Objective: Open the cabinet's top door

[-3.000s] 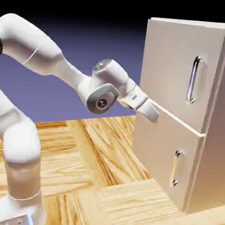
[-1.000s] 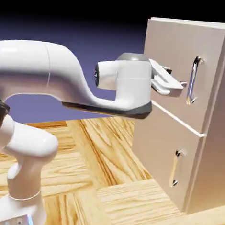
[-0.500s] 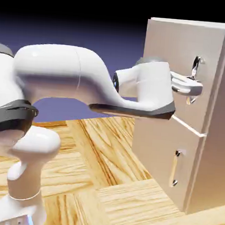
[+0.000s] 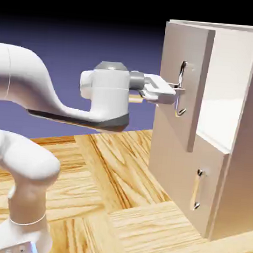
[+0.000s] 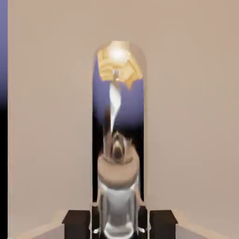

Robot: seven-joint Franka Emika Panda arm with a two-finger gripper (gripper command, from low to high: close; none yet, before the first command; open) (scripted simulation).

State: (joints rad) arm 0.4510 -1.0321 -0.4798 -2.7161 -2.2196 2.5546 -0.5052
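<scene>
A: Exterior view first: where's the top door?
B: Swung partly out from the cabinet, pale interior showing. The end effector is clamped on its silver handle.
A: Hand view?
B: Handle fills the middle, both fingertips pressed against its sides, beige door behind.

The cabinet stood on the table at the right of the exterior view, and my arm reached toward it from the left. Its top door stood swung out to the left above the lower panel. My gripper sat left of the door, with the door's handle between my fingertips.
</scene>
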